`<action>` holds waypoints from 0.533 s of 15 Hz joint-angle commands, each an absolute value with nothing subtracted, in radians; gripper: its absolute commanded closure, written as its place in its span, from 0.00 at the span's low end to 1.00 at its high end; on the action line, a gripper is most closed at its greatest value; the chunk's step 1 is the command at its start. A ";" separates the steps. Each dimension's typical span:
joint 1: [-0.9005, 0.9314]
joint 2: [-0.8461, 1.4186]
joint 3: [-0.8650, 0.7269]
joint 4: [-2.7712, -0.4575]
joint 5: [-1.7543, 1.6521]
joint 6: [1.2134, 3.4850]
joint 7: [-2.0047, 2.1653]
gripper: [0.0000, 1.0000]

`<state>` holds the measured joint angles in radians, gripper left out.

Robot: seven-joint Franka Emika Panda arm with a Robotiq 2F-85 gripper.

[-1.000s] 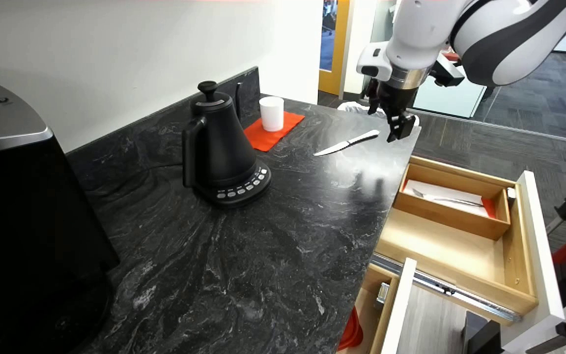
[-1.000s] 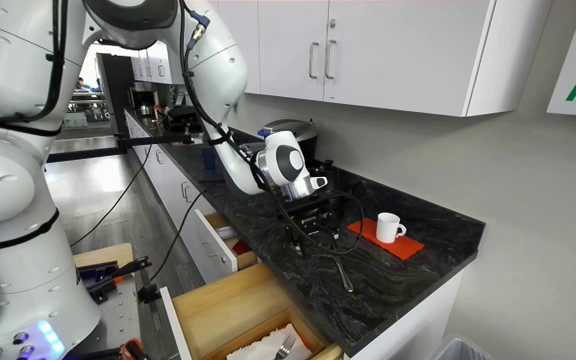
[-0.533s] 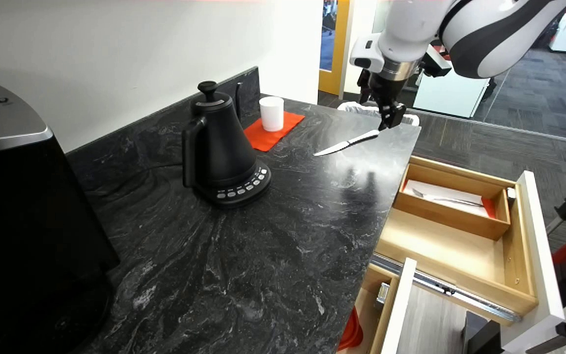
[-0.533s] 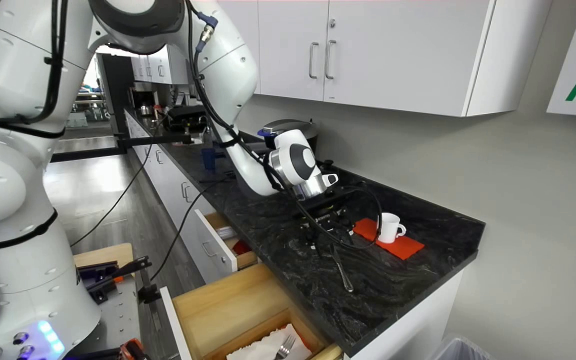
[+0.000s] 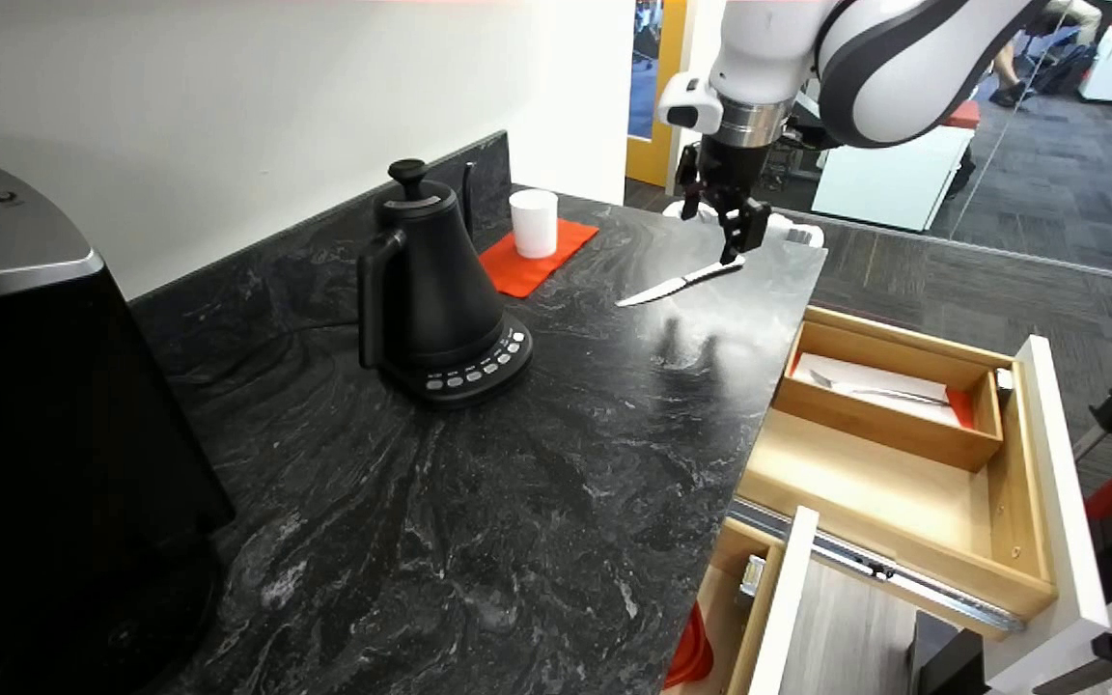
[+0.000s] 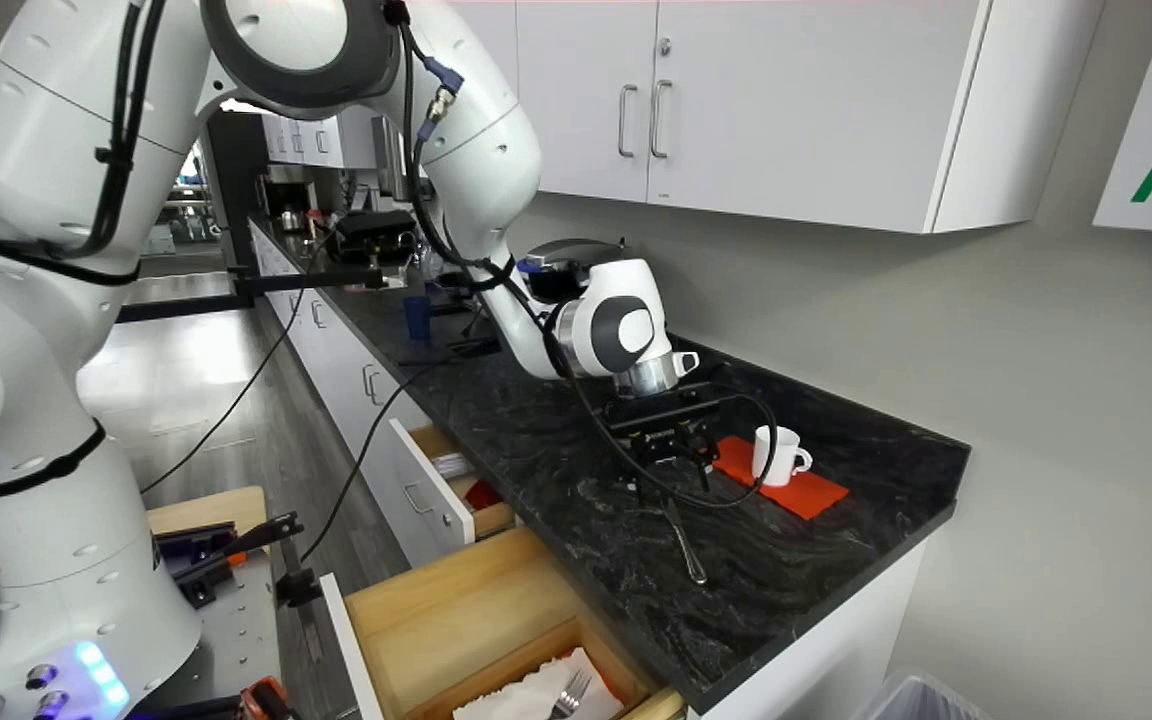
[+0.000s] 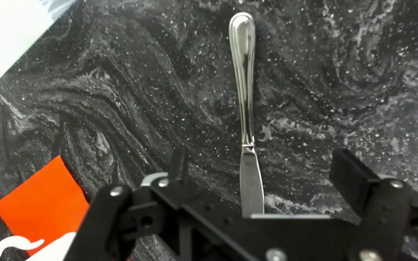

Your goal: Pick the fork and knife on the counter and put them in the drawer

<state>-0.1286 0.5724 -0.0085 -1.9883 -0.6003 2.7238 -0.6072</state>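
One piece of two looks done to me: my gripper (image 7: 261,166), spread wide with nothing in its grip, hangs over the knife (image 7: 247,114), shiny steel, grooved handle toward 12 o'clock in the wrist view, which I've yet to lift off the swirled, speckled, stone-look counter (image 7: 321,90) and stow. Matte orange napkin (image 7: 45,195) at 8 o'clock there. Farther, toward 4 o'clock in an exterior view, light-wood drawer (image 5: 865,478) already holds the slim metal fork (image 5: 879,392) on a white sheet (image 5: 889,382) in its inner box (image 5: 889,427).
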 commanded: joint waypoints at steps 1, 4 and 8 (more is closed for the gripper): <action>-0.166 0.600 0.035 -1.916 -0.490 2.636 -0.735 0.00; -0.183 0.621 0.054 -1.877 -0.384 2.596 -0.831 0.00; -0.191 0.652 0.056 -1.829 -0.302 2.557 -0.911 0.00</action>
<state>-0.1580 0.6252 0.0293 -1.8792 -0.3552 2.6054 -0.8410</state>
